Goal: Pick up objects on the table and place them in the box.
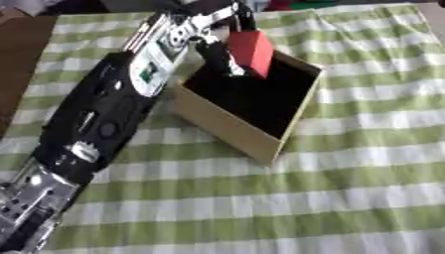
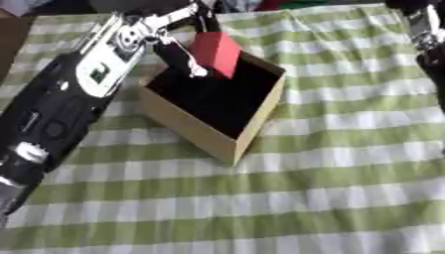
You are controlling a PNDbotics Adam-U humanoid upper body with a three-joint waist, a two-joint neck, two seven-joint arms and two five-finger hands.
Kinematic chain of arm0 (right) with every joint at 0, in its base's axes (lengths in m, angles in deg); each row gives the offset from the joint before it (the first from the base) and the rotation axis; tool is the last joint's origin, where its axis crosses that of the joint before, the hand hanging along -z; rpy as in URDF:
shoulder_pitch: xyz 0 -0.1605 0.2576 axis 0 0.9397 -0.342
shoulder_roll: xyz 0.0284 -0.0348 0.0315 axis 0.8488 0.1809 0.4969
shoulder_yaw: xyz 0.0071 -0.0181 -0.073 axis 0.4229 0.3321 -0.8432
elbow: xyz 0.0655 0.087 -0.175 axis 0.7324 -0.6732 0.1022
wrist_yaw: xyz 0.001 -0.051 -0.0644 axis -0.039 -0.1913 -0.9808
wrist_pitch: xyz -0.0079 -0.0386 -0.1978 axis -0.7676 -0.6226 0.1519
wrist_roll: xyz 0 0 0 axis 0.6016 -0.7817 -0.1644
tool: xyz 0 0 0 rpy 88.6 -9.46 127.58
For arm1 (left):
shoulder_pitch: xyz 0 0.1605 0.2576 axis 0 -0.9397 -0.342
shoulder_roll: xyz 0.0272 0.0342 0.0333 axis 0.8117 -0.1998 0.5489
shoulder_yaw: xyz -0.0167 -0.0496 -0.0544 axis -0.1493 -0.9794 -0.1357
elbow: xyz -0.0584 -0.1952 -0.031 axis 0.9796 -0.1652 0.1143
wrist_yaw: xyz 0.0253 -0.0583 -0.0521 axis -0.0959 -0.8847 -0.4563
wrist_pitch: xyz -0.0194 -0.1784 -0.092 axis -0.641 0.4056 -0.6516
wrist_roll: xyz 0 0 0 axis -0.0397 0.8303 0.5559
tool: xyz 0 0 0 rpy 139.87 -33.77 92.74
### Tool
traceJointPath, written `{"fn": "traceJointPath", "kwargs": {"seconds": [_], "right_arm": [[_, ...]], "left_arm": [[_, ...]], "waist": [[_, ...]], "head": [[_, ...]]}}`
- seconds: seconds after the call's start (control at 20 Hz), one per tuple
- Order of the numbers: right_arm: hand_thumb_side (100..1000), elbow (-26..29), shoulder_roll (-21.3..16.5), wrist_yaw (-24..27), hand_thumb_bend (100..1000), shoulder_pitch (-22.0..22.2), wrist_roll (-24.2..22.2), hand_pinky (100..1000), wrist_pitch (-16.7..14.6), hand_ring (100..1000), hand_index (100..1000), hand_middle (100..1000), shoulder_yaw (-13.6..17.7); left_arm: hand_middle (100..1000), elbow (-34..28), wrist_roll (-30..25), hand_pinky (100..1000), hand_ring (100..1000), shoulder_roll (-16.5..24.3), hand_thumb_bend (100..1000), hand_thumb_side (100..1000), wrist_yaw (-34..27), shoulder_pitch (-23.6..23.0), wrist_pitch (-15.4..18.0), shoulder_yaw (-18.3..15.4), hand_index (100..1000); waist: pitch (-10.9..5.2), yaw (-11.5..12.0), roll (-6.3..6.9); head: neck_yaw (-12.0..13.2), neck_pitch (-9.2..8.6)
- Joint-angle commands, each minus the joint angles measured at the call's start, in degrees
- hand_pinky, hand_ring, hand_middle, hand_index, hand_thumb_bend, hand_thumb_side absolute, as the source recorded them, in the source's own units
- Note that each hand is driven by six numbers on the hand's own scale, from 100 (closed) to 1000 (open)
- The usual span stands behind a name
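Your left hand (image 1: 222, 37) has its fingers curled round a red block (image 1: 253, 51) and holds it over the far rim of the box (image 1: 228, 130), tilted, with its lower corner dipping just inside the opening. The block is not yet let go, so this placement is in hand but not finished: what you need now is probably a short lowering over the dark interior and then a release.

The box sits open on the green-and-white checked cloth (image 1: 347, 198) that covers the counter, turned at an angle, one corner pointing toward you. Its inside is too dark to tell whether anything already lies in it, so you cannot count what is done so far.

Of your right side, only the hand and part of the arm (image 2: 426, 34) show, at the upper right edge of the right eye view.

No other loose object shows on the visible cloth. Judging by that, this block may be among the last, though the counter's edges lie beyond the views.
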Motion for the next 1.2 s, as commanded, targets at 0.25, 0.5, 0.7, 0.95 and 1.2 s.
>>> {"fn": "traceJointPath", "kwargs": {"seconds": [0.25, 0.5, 0.7, 0.95, 1.2], "right_arm": [[556, 1.1, -0.5, 0.5, 100, -0.6, -0.1, 913, 0.1, 771, 889, 700, 0.4], [562, 1.1, -0.6, 0.6, 100, -0.5, -0.2, 913, 0.2, 771, 890, 700, 0.4], [562, 1.1, -0.6, 0.6, 100, -0.5, -0.2, 913, 0.2, 771, 889, 700, 0.4], [563, 1.1, -0.6, 0.6, 100, -0.3, -0.3, 914, 0.3, 771, 890, 700, 0.3], [566, 1.1, -0.4, 0.6, 100, 0.0, -0.4, 914, 0.5, 771, 890, 700, 0.3]], "left_arm": [[777, 1.6, -0.2, 829, 785, 0.1, 494, 100, 3.8, 0.8, 4.6, -1.9, 907], [799, 2.7, 1.2, 829, 806, -0.1, 559, 100, 7.5, 0.4, 5.2, -2.7, 927], [817, 1.2, -0.9, 813, 830, 0.3, 716, 100, 8.3, 0.6, 4.9, -2.4, 946], [812, -1.7, -4.1, 792, 834, 1.0, 780, 157, 11.1, 0.6, 3.5, -2.0, 938], [792, -5.5, -4.7, 798, 816, 1.5, 635, 127, 10.4, 0.2, 1.5, -2.8, 916]], "waist": [[-0.93, -0.2, -0.15], [-0.8, 0.1, -0.15], [-0.83, 0.4, -0.17], [-0.97, 0.6, -0.22], [-1.11, 1.0, -0.27]], "head": [[0.1, -0.33], [0.0, 0.0], [-0.2, 0.24], [-0.3, 0.41], [-0.5, 0.42]]}}
